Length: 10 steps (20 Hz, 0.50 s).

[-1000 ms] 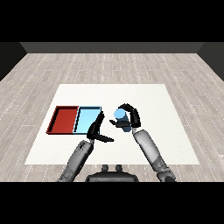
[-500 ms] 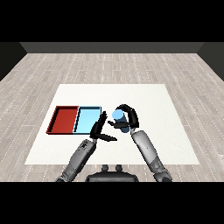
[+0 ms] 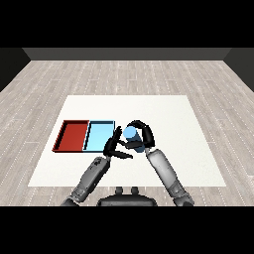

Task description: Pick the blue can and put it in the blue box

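Head view: near the middle of the frame the right hand (image 3: 143, 135) curls round the blue can (image 3: 132, 137), fingers arched over its top and the can tipped a little; the can looks lifted clear of the white table (image 3: 198, 129), though how high cannot be told; it sits just right of the light blue tray (image 3: 99, 135), not over it. Left of centre, the red tray (image 3: 73, 136) lies side by side with the blue one, touching it along one edge; neither shows anything inside. The left hand (image 3: 114, 147) hangs just right of the blue tray's lower right corner, fingers straight and spread, holding nothing, very near the can and the right hand.

As to progress, the pick appears done, since the can is in the right hand's grasp; what is left is the short carry leftward over the blue tray's rim, the lowering and the release; the left hand stands close to that path, so it may need to give way.
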Available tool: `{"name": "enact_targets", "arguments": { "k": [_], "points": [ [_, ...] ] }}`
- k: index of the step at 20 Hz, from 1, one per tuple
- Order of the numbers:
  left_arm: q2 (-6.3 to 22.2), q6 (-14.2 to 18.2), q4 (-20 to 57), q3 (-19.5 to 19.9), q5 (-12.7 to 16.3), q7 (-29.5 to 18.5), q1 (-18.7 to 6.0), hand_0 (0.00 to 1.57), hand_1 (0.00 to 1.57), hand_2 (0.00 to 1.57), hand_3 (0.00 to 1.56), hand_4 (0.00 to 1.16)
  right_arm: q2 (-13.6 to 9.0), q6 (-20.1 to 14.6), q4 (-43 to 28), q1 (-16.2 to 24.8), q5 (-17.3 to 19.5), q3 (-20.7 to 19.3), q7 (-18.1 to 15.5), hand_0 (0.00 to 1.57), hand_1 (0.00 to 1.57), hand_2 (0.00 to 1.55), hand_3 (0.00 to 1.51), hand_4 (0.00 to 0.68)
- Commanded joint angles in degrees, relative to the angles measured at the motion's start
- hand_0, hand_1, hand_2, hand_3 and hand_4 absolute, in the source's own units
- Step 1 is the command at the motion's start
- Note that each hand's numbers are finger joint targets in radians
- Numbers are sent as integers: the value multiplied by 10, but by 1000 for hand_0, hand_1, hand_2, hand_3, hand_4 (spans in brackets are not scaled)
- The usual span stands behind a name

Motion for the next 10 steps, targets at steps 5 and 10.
{"name": "enact_targets", "arguments": {
  "k": [5, 10],
  "points": [
    [0, 51, 41, -32, 47, 6, -80, 0, 0, 0, 0, 0, 1, -52, 31, -38, -34, 47, -8, 1463, 1463, 1454, 1400, 605],
    [0, 39, 23, -44, 39, -29, -27, 0, 0, 0, 0, 0, 1, -49, 59, -36, -82, 36, -46, 1455, 1455, 1459, 1390, 613]
  ]
}}
